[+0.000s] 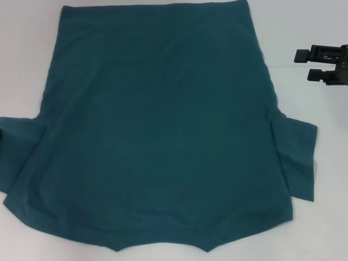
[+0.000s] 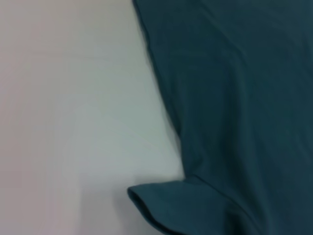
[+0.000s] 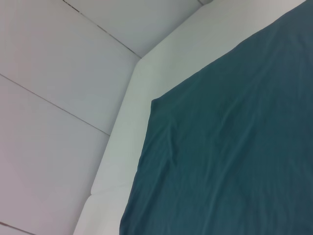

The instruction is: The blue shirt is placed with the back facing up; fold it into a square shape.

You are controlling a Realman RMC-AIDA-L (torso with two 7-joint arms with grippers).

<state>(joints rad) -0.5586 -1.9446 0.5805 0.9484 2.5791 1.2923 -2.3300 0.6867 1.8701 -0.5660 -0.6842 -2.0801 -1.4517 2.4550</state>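
I have the blue shirt (image 1: 163,130) spread flat across most of the head view on the white table (image 1: 304,228), back up, hem toward the top of the frame and neckline at the bottom edge. Its two short sleeves stick out sideways: one at the left edge of the frame (image 1: 16,147), one at the right (image 1: 296,155). No fold shows anywhere, so I judge the task is at its very start, with the first side fold just begun.

My right gripper (image 1: 304,64) hangs in the upper right of the head view, beside the shirt and apart from it, its two black fingers spread with a clear gap and nothing between them. The left gripper does not show in any view (only a dark smudge at the far left edge, which I cannot identify), so I cannot tell its state. The left wrist view looks down on a sleeve cuff (image 2: 161,205) and the shirt's side edge; the right wrist view shows a hem corner (image 3: 156,103).

Next, I think the left gripper, whether or not it already has the left sleeve, must carry that side inward.
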